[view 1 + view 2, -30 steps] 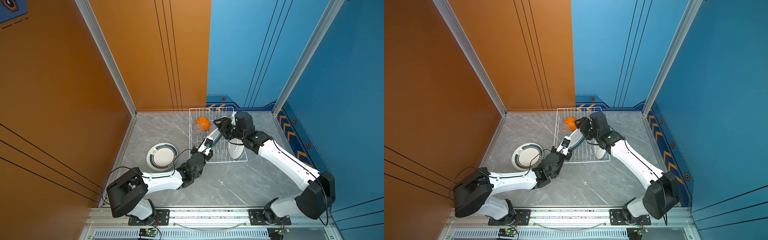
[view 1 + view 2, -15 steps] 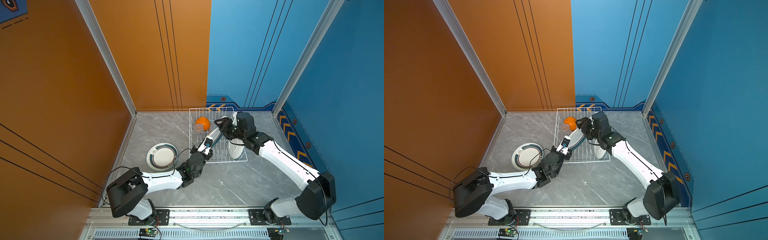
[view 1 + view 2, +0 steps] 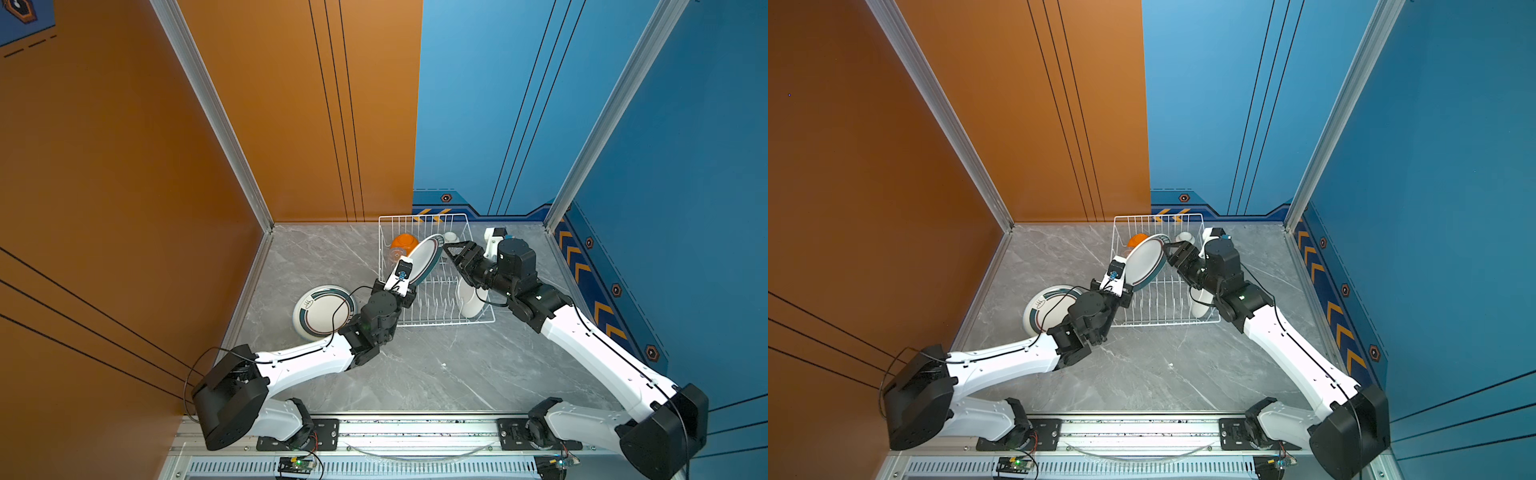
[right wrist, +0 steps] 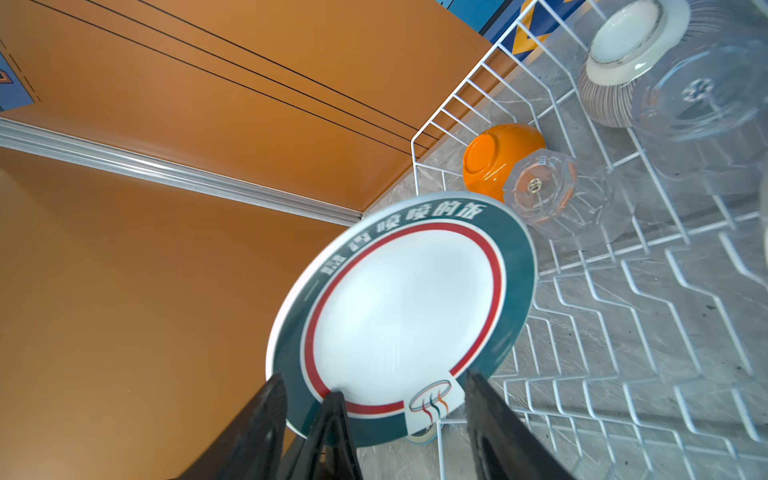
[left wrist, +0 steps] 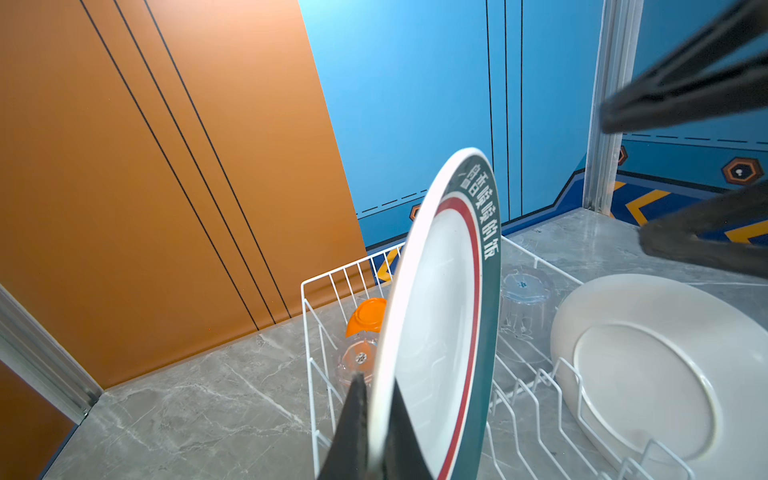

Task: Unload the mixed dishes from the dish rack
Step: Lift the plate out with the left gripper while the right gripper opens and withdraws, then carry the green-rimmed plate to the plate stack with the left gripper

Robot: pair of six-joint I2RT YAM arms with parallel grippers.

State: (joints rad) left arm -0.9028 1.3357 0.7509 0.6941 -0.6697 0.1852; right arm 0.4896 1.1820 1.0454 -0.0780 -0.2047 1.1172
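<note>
My left gripper [image 5: 376,382] is shut on the lower rim of a white plate with a dark teal rim [image 5: 436,311], holding it tilted on edge over the dish rack [image 3: 436,320]. My right gripper [image 4: 374,374] stands open beside that plate's [image 3: 422,259] upper rim, apart from it. Inside the rack lie an orange bowl [image 4: 494,158], a white ribbed-line bowl [image 4: 623,54], two clear glasses [image 4: 544,187] [image 4: 698,91] and a plain white plate [image 5: 648,365] leaning in the prongs.
Another teal-rimmed plate [image 3: 324,309] lies flat on the grey marble floor left of the rack, close to the left arm. Orange walls stand on the left and blue walls on the right. A metal rail [image 3: 415,428] runs along the front.
The right gripper's jaws have spread wider and drawn slightly away from the plate's upper rim. The left gripper keeps its hold on the plate, which has risen a little.
</note>
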